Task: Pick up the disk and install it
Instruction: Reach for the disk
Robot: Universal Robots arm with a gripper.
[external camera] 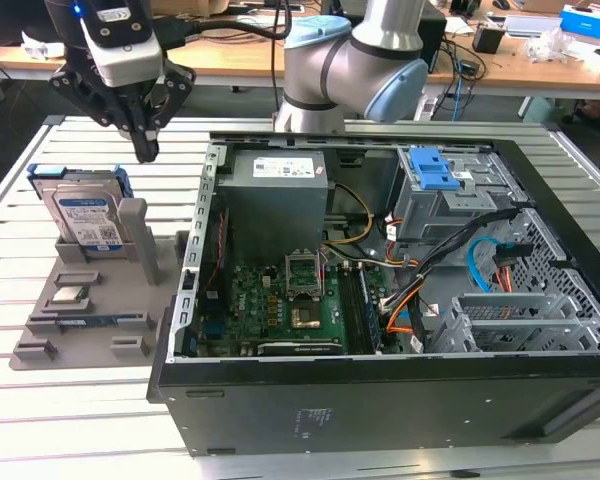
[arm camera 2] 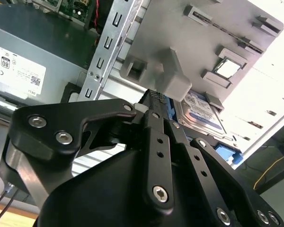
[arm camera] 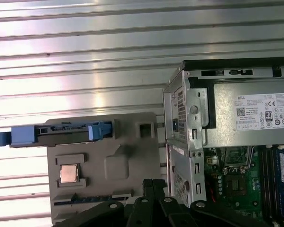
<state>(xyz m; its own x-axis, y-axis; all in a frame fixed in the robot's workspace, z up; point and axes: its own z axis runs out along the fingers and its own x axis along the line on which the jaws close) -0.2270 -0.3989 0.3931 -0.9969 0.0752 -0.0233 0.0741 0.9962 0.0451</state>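
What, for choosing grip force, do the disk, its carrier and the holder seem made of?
The disk: bare silver metal casing with a dull sheen, and a white-and-blue label, probably paper or film. Its carrier bracket: blue plastic, judging by the uniform matte colour. The holder: matte grey with blocky moulded shapes, likely plastic, perhaps printed.

A white label (arm camera: 264,111) with black print, a small code square and round marks is sitting on the grey power supply (arm camera: 223,118) inside the computer case (external camera: 380,400). Outside the case, on the exterior view's left, the disk (external camera: 80,200) is carrying a white-and-blue label (external camera: 90,225) with fine print. Small pale print (external camera: 310,415) is showing on the case's black outer wall.
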